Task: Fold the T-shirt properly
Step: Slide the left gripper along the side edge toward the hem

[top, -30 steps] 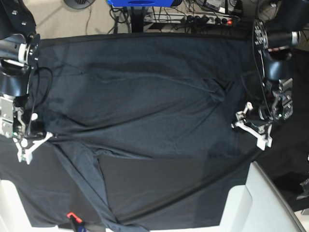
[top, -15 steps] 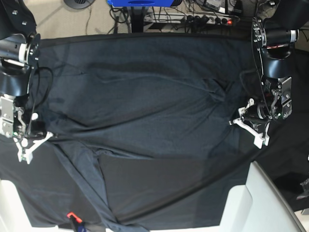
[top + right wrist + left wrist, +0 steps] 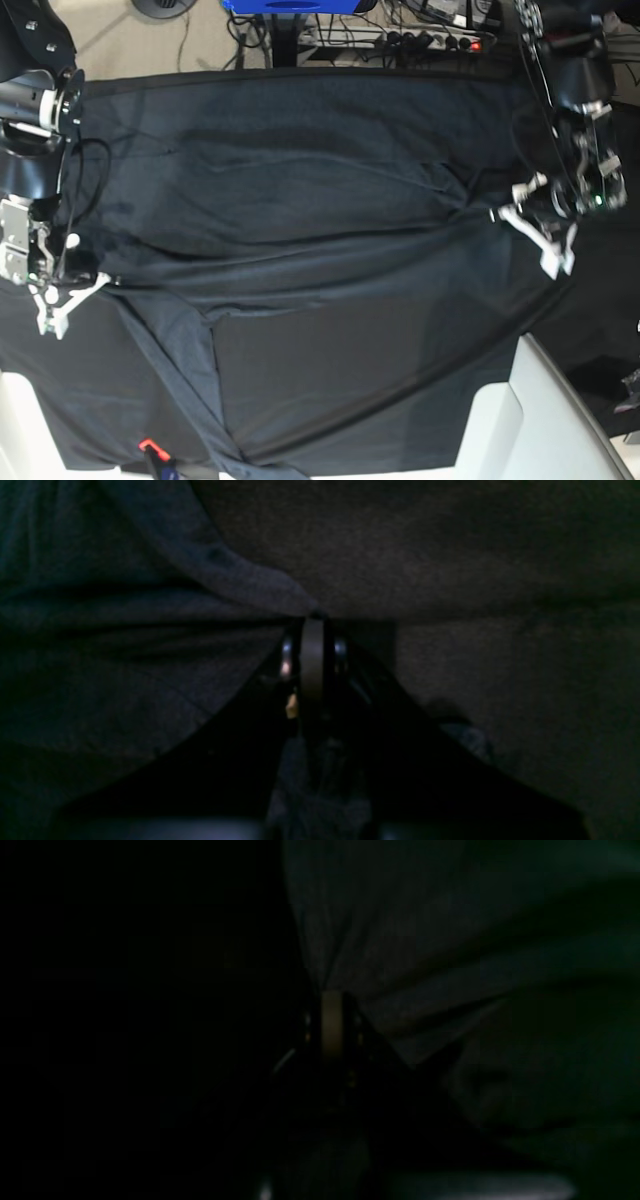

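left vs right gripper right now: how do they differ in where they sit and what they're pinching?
The left gripper sits at the base view's right edge, higher up; the right gripper sits at its left edge, lower. The left pulls fanned creases in the T-shirt; the right holds a lower edge near a long fold. Both are shut on T-shirt fabric.

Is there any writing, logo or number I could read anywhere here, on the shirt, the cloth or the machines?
None can be read.
T-shirt: plain dark knit, no print or label showing.
Black tablecloth: no markings.
Power strip at the top edge: only a red light, any lettering too small.
Both wrist views are too dark to show text.
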`<state>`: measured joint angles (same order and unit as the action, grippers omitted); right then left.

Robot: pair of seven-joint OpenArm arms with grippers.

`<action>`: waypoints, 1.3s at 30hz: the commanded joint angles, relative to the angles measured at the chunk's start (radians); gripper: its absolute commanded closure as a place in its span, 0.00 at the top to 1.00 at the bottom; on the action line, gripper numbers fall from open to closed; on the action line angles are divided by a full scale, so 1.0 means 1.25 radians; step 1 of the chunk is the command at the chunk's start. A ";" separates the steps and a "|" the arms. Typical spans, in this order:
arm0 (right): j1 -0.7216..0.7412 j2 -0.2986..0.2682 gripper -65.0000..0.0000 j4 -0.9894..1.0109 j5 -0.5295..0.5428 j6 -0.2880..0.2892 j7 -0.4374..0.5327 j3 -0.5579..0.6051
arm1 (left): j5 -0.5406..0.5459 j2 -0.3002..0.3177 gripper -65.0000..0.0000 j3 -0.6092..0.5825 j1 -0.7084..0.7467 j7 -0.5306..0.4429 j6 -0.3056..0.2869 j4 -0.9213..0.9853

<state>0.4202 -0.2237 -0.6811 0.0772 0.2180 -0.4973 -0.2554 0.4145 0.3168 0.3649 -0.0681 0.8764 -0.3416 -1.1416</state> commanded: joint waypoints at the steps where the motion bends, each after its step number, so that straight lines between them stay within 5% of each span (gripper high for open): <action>1: 0.023 -0.012 0.02 -0.014 0.003 0.001 0.013 -0.003 | 0.004 0.018 0.00 0.002 -0.020 -0.016 -0.001 -0.019; 5: 0.023 -0.011 0.02 -0.014 0.003 0.001 0.013 -0.003 | 0.004 0.018 0.02 0.007 -0.019 -0.016 -0.001 -0.020; 10: 0.023 -0.011 0.02 -0.014 0.003 -0.001 0.013 -0.003 | 0.004 0.027 0.59 0.020 -0.019 -0.016 -0.001 -0.024; 13: 0.023 -0.012 0.02 -0.014 0.003 -0.001 0.012 -0.003 | 0.007 0.029 0.77 0.072 -0.022 -0.016 -0.001 -0.025; 18: 0.023 -0.012 0.02 -0.014 0.003 -0.001 0.012 -0.003 | 0.003 0.050 0.74 0.103 -0.069 -0.019 -0.001 -0.006; 24: 0.023 -0.012 0.02 -0.014 0.003 -0.002 0.012 -0.003 | 0.003 0.072 0.74 0.024 -0.228 -0.032 -0.001 0.214; 32: 0.023 -0.017 0.02 -0.014 0.003 -0.002 0.012 -0.003 | 0.007 0.065 0.74 -0.121 -0.362 -0.208 -0.001 0.527; 39: 0.023 -0.018 0.02 -0.014 0.003 -0.002 0.012 -0.004 | 0.004 0.053 0.73 -0.124 -0.367 -0.253 -0.001 0.558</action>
<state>0.4202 -0.2298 -0.6811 0.0772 0.2176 -0.4980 -0.2562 0.4244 0.3817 0.2123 -0.5144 0.5404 -0.3447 -0.4412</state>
